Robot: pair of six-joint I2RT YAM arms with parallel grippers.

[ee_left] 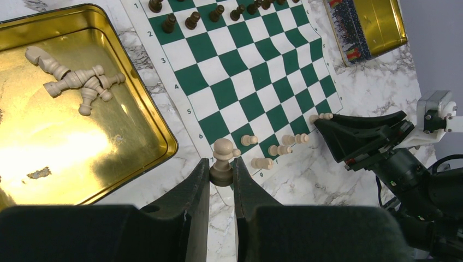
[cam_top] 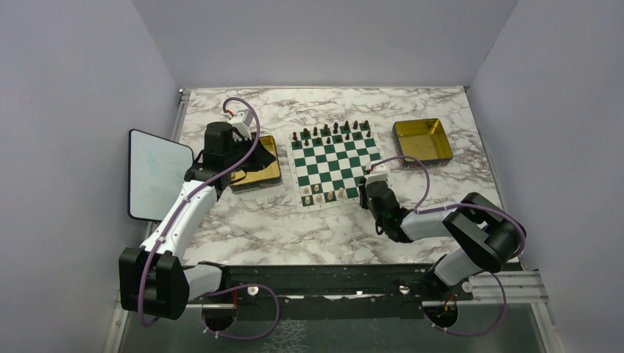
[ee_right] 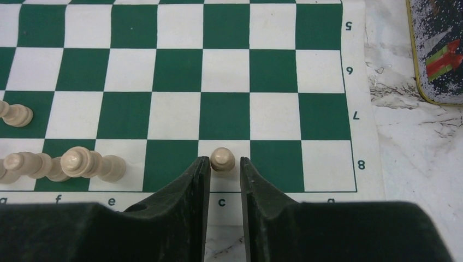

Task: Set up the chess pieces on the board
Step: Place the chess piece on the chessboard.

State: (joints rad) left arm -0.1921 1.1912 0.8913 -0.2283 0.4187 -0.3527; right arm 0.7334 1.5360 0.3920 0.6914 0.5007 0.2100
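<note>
While your left gripper [ee_left: 221,165] clamps a cream piece [ee_left: 223,148] pointing out along its fingers, your right gripper [ee_right: 225,162] stands parted around an upright pawn [ee_right: 222,158] on the board [ee_right: 174,71]; spare pieces [ee_left: 76,82] lie toppled in the gold tray [ee_left: 82,144].

Left arm reaches forward, left gripper [ee_left: 222,170] clamping a cream piece [ee_left: 223,148] between its 2 fingers. Right arm lies low, right gripper [ee_right: 222,166] slightly parted, seemingly slack.

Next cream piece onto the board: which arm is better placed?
Left. The left fingers grip a cream piece near the board; the right fingers straddle a placed piece standing on the edge row.
</note>
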